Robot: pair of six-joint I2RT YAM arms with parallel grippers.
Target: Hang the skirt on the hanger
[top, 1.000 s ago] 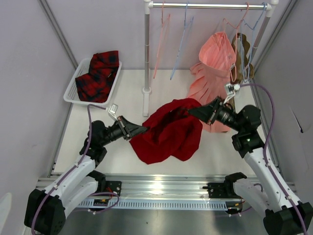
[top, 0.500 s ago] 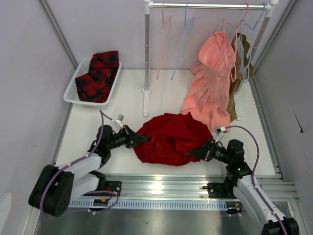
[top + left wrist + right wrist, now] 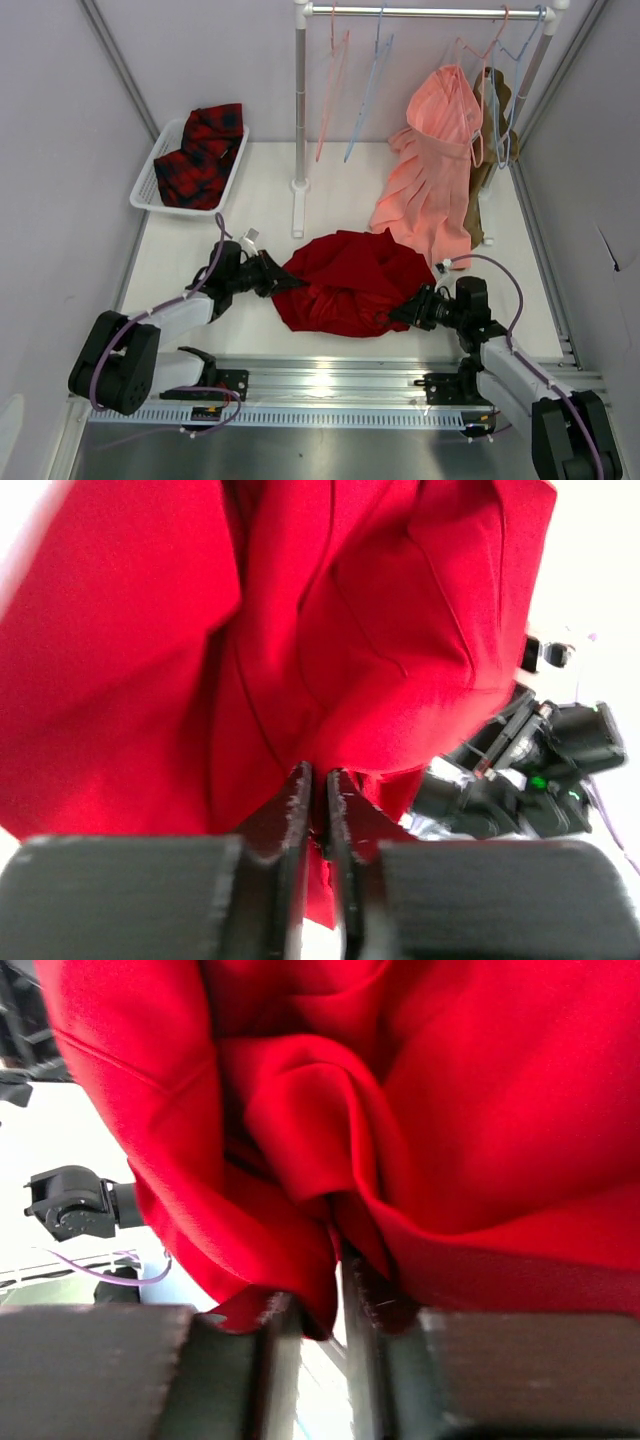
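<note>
Jaws are opening to release the crumpled skirt (image 3: 345, 280) mid-table, left gripper (image 3: 283, 282) at its 9 o'clock edge, right gripper (image 3: 398, 312) at 4 o'clock, fingertips partly buried in folds.

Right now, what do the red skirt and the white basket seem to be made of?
The red skirt looks like soft, matte cloth, judging by its deep, loose folds. The white basket is probably plastic, given its thin slotted walls.
</note>
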